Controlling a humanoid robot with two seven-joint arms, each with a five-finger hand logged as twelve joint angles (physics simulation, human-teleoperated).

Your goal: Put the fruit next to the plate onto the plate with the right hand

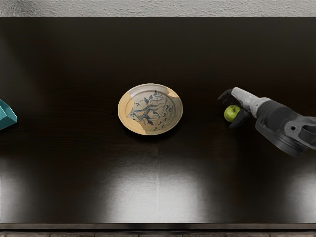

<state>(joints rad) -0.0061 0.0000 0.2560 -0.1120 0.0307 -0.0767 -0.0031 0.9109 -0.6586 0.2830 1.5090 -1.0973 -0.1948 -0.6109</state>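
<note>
The dark desk [79, 168] fills nearly the whole frame, glossy enough to throw back pale patches of light along its lower part, with a thin seam running top to bottom through the middle. At the centre sits the plate [126, 106], round, with a tan rim and a blue pattern painted across a pale inner face. Nothing lies on it.

Off to the right of the frame, well apart from the plate and at about the same height, is the fruit [231, 113], small, round and yellow-green. The right hand [240, 106] is on it. Its arm [284, 126] comes in from the right edge, thick and grey, narrowing to a lighter wrist. The dark fingers [226, 95] curl round the fruit from above and below, but most of it shows between them. It looks like a still open hand around the fruit. Whether the fruit rests on the desk or is raised a little off it, I cannot tell from here.

At the far left edge, level with the plate, a teal angular object [6, 114] pokes into the frame, cut off by the border. A strip of light grey wall [158, 7] runs along the top above the desk.
</note>
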